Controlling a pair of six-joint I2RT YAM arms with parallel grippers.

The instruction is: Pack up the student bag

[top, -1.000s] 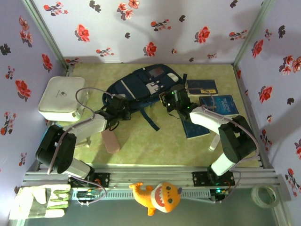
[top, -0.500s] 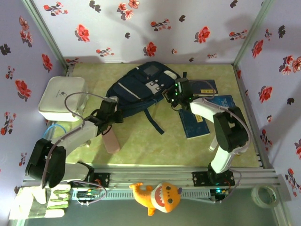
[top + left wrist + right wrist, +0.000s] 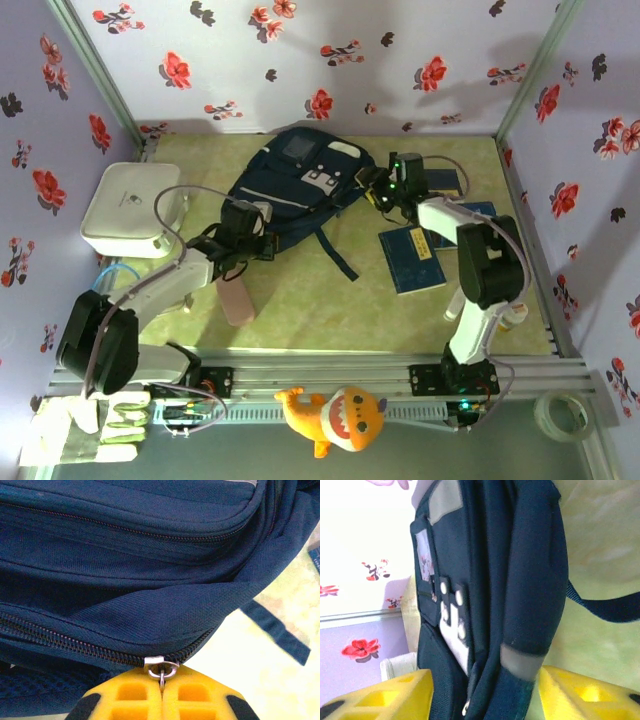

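Observation:
The student bag [image 3: 295, 185], navy with white trim and a grey patch, lies at the back middle of the table. My left gripper [image 3: 252, 232] is at its near-left edge. In the left wrist view the yellow fingers [image 3: 130, 700] of the left gripper [image 3: 161, 692] are shut on the silver zipper pull [image 3: 161, 670] of the bag [image 3: 150, 555]. My right gripper [image 3: 380, 188] is at the bag's right side. In the right wrist view its fingers [image 3: 380, 695] are opening on both sides of the bag's thick edge [image 3: 520, 680], not clamping it.
A white rounded box [image 3: 130, 208] stands at the left. Blue books [image 3: 413, 258] lie right of the bag, another [image 3: 440, 182] behind them. A pink flat object [image 3: 236, 300] lies near the left arm. A dark strap [image 3: 335, 255] trails toward the middle. Flowered walls close in on three sides.
The bag has turned, its top swinging toward the back wall. The right gripper has moved back and to the right with the bag's edge. The left gripper stayed on the zipper at the near-left edge.

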